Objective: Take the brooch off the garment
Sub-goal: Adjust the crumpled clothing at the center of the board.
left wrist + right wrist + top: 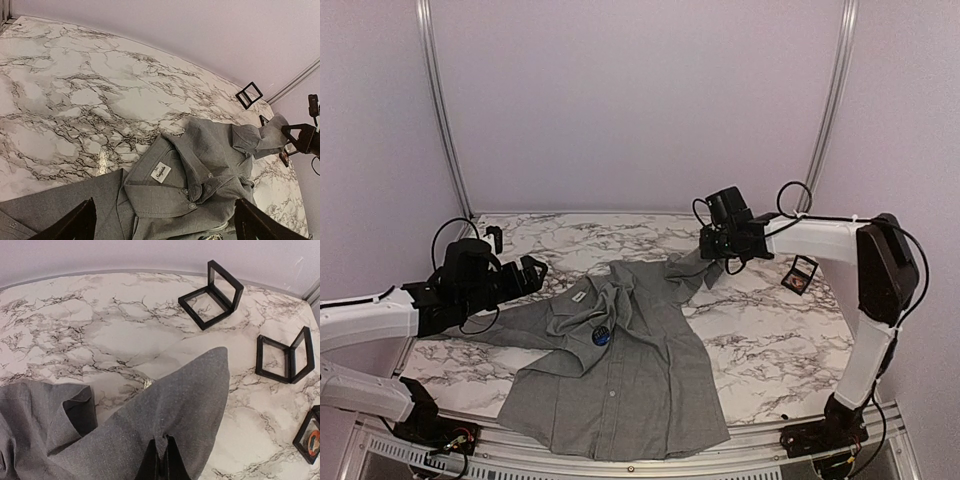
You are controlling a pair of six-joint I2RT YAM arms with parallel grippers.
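The grey shirt (620, 380) lies spread on the marble table, collar toward the back. A round blue brooch (601, 336) is pinned on its chest. My left gripper (527, 274) is open and empty, hovering left of the collar. In the left wrist view its fingers (75, 225) stand wide apart over the collar and its white label (161, 171). My right gripper (713, 250) is shut on the shirt's right sleeve and holds it up off the table. In the right wrist view the fingertips (150, 465) pinch a fold of the grey sleeve (190, 395).
Black open display frames stand on the marble at the right (212, 295) (287, 357); one holds a reddish item (310, 437), also seen from the top (801, 274). A small black object (494, 238) sits at the front right. The table's (770, 340) metal rail runs along the near edge.
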